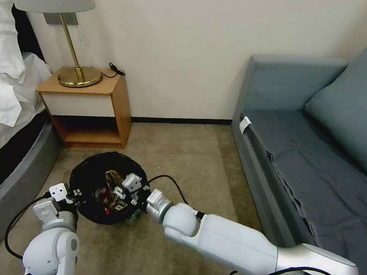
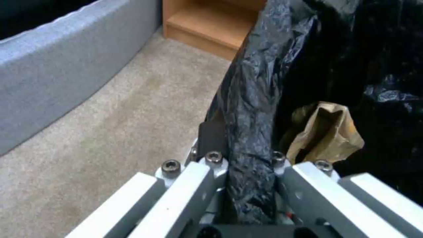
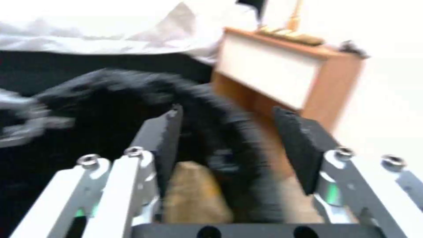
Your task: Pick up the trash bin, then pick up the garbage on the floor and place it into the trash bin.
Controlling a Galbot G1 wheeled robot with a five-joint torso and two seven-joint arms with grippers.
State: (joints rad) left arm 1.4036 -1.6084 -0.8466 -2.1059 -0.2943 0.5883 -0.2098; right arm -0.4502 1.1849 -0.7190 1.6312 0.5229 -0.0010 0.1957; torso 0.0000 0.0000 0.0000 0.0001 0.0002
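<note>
While the left gripper (image 2: 247,185) clamps its white fingers on the near-left rim of the trash bin (image 1: 91,174), the bin hangs low over the tan carpet (image 1: 182,154), tipped so its round mouth faces up and somewhat toward the robot. It sits in front of the wooden nightstand (image 1: 90,107), between the grey-edged bed (image 1: 11,176) on the left and the blue-grey sofa (image 1: 307,153) on the right. A wrinkly, glossy black plastic bag wraps the rim and lines the inside; in the left wrist view a fold of that bag runs straight up between the closed fingers. Inside the bin lies a crumpled tan paper wad (image 2: 326,132), matte and creased, with reddish and brown scraps beside it in the head view that are too small to make out. The right gripper (image 3: 233,145) hovers over the bin's mouth on the sofa side, its two flat black rubber-faced pads spread wide apart with nothing between them, pointing nearly level across the bag. Just under the bin's near edge, on the carpet, a small clear greenish thing (image 1: 134,217) peeks out; its long axis cannot be told. A brass lamp (image 1: 77,71) with a round base stands on the nightstand.
</note>
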